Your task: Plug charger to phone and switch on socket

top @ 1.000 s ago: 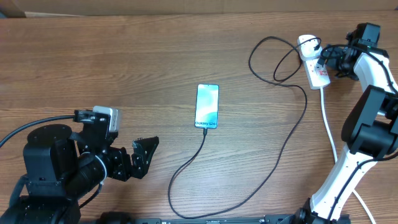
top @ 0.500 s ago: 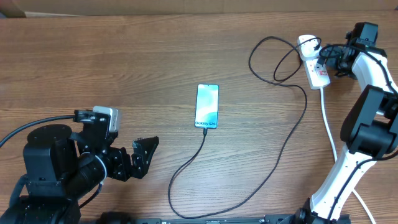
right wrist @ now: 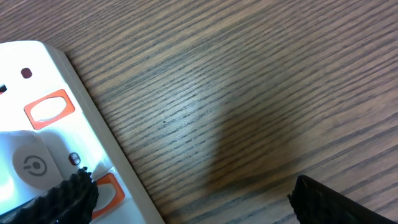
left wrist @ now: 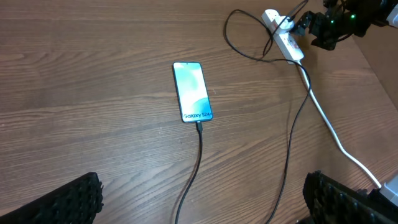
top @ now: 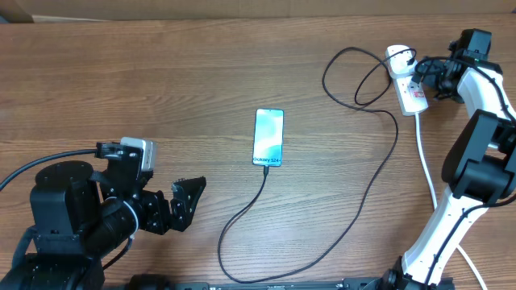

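The phone (top: 268, 138) lies screen-up mid-table with its light blue screen lit; it also shows in the left wrist view (left wrist: 191, 91). The black charger cable (top: 355, 201) runs from the phone's near end in a long loop to its plug in the white socket (top: 407, 86) at the far right. My right gripper (top: 426, 76) is open over the socket; one finger rests on an orange-red switch (right wrist: 102, 190) and a second switch (right wrist: 48, 108) lies farther along. My left gripper (top: 179, 205) is open and empty at the near left, well away from the phone.
The socket's thick white cord (top: 427, 169) runs toward the near right edge past the right arm's base. The cable forms a loop (top: 355, 76) left of the socket. A cardboard edge lies along the far side of the wooden table (top: 161, 80).
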Robot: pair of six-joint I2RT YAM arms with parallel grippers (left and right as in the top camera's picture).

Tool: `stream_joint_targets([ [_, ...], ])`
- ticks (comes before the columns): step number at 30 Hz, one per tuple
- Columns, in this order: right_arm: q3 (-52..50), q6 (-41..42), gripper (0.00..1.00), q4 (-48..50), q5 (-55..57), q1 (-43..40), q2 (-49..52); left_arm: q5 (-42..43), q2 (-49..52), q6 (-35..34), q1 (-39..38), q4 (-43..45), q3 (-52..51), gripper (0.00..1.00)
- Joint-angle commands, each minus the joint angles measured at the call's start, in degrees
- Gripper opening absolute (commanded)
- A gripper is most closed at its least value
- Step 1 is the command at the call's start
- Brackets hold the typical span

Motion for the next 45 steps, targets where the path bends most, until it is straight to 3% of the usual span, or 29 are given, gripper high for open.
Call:
stream_joint_targets([
  [1,-1.2,-1.6,1.0,-2.0,-4.6,1.8,4.1,0.6,-0.2,0.9,-0.1,0.2,0.3,1.0],
  [45,-1.2,-5.0,1.0,-3.3,-5.4,5.8,4.1,0.6,-0.2,0.9,-0.1,0.2,0.3,1.0],
])
